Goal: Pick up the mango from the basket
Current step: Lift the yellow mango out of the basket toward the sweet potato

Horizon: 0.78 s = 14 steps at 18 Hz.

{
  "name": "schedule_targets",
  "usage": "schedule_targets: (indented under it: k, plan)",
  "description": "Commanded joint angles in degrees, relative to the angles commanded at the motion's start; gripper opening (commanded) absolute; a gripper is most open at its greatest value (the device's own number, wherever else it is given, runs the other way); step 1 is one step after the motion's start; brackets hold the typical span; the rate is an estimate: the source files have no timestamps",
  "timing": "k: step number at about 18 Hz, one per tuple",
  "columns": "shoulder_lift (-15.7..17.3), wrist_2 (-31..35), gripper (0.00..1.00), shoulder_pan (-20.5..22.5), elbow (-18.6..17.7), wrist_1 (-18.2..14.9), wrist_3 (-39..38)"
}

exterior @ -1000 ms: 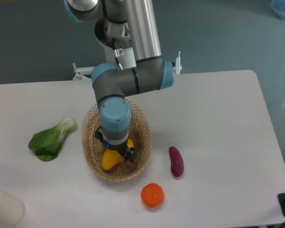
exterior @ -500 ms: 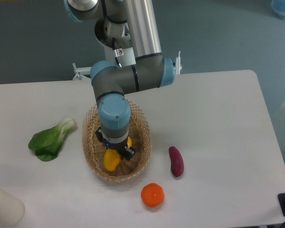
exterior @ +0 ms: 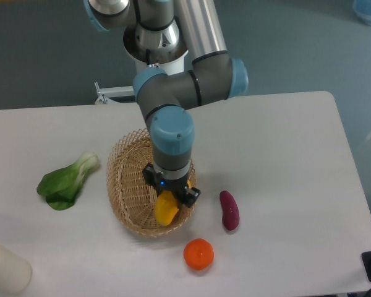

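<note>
The mango (exterior: 166, 210) is yellow-orange and hangs from my gripper (exterior: 171, 197), which is shut on its upper end. It is over the right inner side of the woven wicker basket (exterior: 128, 179), near the rim. The gripper points straight down, and its wrist hides the top of the mango. I cannot tell whether the mango's lower end touches the basket.
A dark purple oblong vegetable (exterior: 229, 210) lies right of the basket. A round orange fruit (exterior: 198, 254) sits in front of the basket. A green leafy vegetable (exterior: 67, 180) lies to the left. A white cylinder (exterior: 5, 268) stands at the front left corner.
The gripper has moved right with the mango, from the basket's middle to its right side. The arm's elbow has swung right too.
</note>
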Motion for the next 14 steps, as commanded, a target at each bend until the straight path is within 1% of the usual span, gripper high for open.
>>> schedule_targets:
  k: [4,8,11,13,14]
  plan:
    - [0.79,-0.09,0.27,4.48,0.17,0.09,4.66]
    - [0.62,-0.17,0.27,9.31,1.75,0.0,9.75]
    - [0.27,0.26,0.27,12.04,2.02,0.09,13.62]
    - [0.35,0.35,0.27,14.32,2.02,0.0,18.35]
    - [0.27,0.53,0.27,15.73,1.93,0.0,22.21]
